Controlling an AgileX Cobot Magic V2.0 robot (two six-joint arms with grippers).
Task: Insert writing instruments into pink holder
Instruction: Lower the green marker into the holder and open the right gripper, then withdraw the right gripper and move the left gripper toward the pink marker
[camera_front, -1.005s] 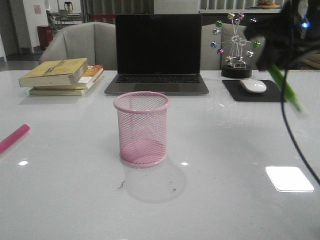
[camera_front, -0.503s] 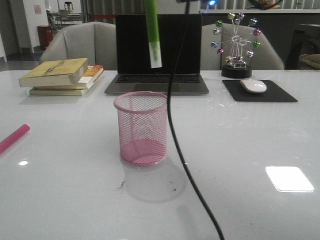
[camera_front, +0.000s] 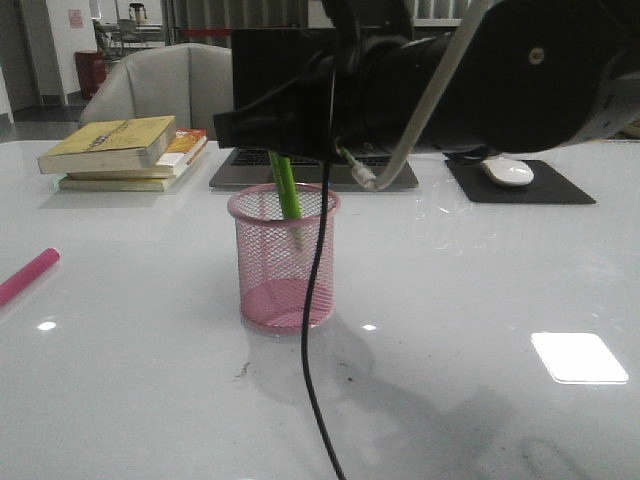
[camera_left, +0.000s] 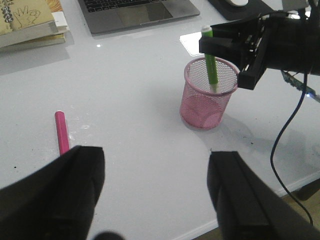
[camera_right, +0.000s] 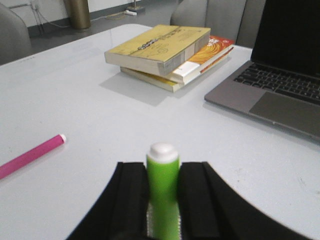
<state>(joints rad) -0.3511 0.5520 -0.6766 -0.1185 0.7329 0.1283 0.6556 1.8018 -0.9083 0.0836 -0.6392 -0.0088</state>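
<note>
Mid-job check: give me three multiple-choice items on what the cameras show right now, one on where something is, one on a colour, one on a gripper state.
1. Where is the pink marker?
A. Inside the pink holder
B. Lying flat on the table, apart from the holder
C. On the stack of books

2. What colour is the marker held over the holder?
A. Lime green
B. Blue
C. Black

3. What is the state of the left gripper?
A. Shut on the pink marker
B. Shut on the holder's rim
C. Open and holding nothing

Answers:
1 B: the pink marker lies on the table, well clear of the pink holder.
2 A: the right gripper is shut on the green marker, its lower end inside the holder.
3 C: the left gripper has its fingers spread with only table between them.
</note>
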